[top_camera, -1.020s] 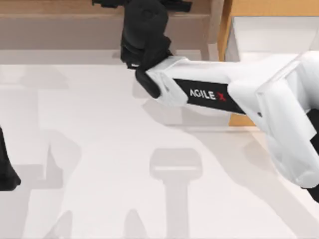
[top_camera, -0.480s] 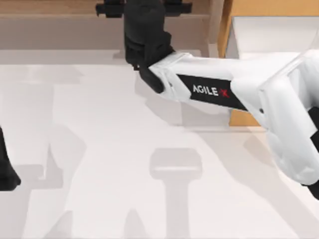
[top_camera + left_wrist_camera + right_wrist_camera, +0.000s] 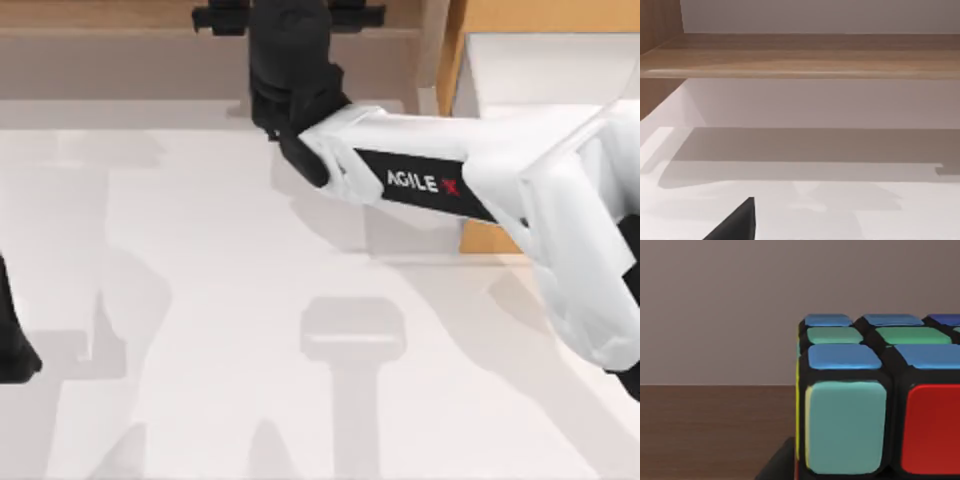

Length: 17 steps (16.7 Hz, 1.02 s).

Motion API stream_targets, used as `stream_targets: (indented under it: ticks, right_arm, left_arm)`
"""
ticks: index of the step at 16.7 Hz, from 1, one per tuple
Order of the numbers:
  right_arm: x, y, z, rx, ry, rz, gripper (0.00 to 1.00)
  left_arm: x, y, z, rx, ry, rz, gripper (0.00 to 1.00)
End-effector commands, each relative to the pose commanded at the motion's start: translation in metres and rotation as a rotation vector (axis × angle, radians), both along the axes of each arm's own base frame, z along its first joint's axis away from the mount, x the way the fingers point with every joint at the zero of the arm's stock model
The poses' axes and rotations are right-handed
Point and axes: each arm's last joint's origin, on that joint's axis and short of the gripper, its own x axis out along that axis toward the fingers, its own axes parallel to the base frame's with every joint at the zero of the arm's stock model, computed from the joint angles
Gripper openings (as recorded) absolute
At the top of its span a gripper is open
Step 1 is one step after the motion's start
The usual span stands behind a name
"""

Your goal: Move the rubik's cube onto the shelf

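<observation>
While the right arm reaches far over the table, the scene breaks down like this:
table (image 3: pixel 200 300): white, wide and bare across the left and near side, lots of room to pull back.
shelf (image 3: pixel 120 15): long wooden board along the far edge, grey recess under it, upright post (image 3: pixel 432 50) just right of the reach.
cabinet (image 3: pixel 500 15): orange-brown, far right, close beside the right forearm.
right gripper (image 3: pixel 288 12): out over the shelf board at the far edge; jaw state cannot tell from these views.
left gripper (image 3: pixel 737 222): parked at the near left; jaw state cannot tell.
rubik's cube (image 3: pixel 875 395): right at the right gripper, over the brown board surface; touching the board or not, can't tell.
step, my read: placing. Do well: set the cube flat, well in from the board's near edge, release, then back out straight.
risk: post and cabinet on the right, so retreat toward near-left.
</observation>
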Motion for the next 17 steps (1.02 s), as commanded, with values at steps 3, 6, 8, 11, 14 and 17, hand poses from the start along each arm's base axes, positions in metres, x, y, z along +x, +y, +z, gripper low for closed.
stream_targets:
  ticks: [3, 6, 8, 11, 14, 17]
  right_arm:
    - [0.0000, 0.0000, 0.0000, 0.000, 0.000, 0.000, 0.60]
    - [0.0000, 0.0000, 0.0000, 0.000, 0.000, 0.000, 0.83]
    - [0.0000, 0.0000, 0.0000, 0.000, 0.000, 0.000, 0.98]
    - [0.0000, 0.0000, 0.0000, 0.000, 0.000, 0.000, 1.00]
    - [0.0000, 0.0000, 0.0000, 0.000, 0.000, 0.000, 1.00]
    - [-0.0015, 0.0019, -0.0001, 0.000, 0.000, 0.004, 1.00]
  left_arm:
    - [0.0000, 0.0000, 0.0000, 0.000, 0.000, 0.000, 1.00]
    - [0.0000, 0.0000, 0.0000, 0.000, 0.000, 0.000, 1.00]
    - [0.0000, 0.0000, 0.0000, 0.000, 0.000, 0.000, 1.00]
    - [0.0000, 0.0000, 0.0000, 0.000, 0.000, 0.000, 1.00]
    - [0.0000, 0.0000, 0.0000, 0.000, 0.000, 0.000, 1.00]
    - [0.0000, 0.0000, 0.0000, 0.000, 0.000, 0.000, 1.00]
